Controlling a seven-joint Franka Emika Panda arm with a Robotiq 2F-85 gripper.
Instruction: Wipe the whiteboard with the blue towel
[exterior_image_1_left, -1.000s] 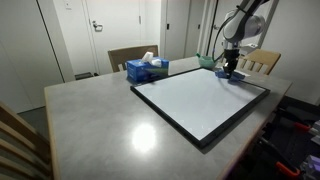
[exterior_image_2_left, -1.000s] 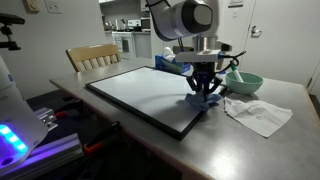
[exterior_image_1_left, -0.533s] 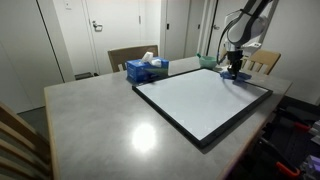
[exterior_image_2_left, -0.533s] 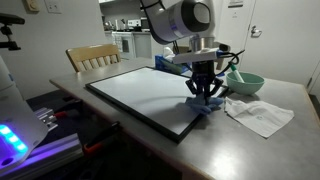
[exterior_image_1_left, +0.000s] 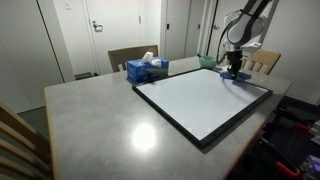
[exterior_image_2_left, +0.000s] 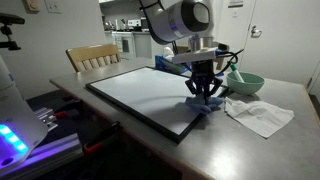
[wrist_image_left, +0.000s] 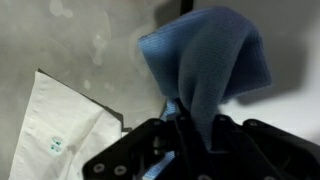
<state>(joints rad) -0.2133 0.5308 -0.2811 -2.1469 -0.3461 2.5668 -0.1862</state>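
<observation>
One blue tissue box (exterior_image_1_left: 147, 69) sits near the table's (exterior_image_1_left: 90, 120) far edge, beside the whiteboard (exterior_image_1_left: 200, 100). One green bowl (exterior_image_2_left: 245, 82) and one white cloth (exterior_image_2_left: 258, 115) lie just off the board's corner. At that corner the fingers (exterior_image_2_left: 197, 86) are clamped on the one blue towel (exterior_image_2_left: 206, 103), which hangs bunched beneath them.

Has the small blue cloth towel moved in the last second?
Yes, slightly: the blue towel slid toward the edge of the black-framed whiteboard nearest the crumpled white cloth.
</observation>
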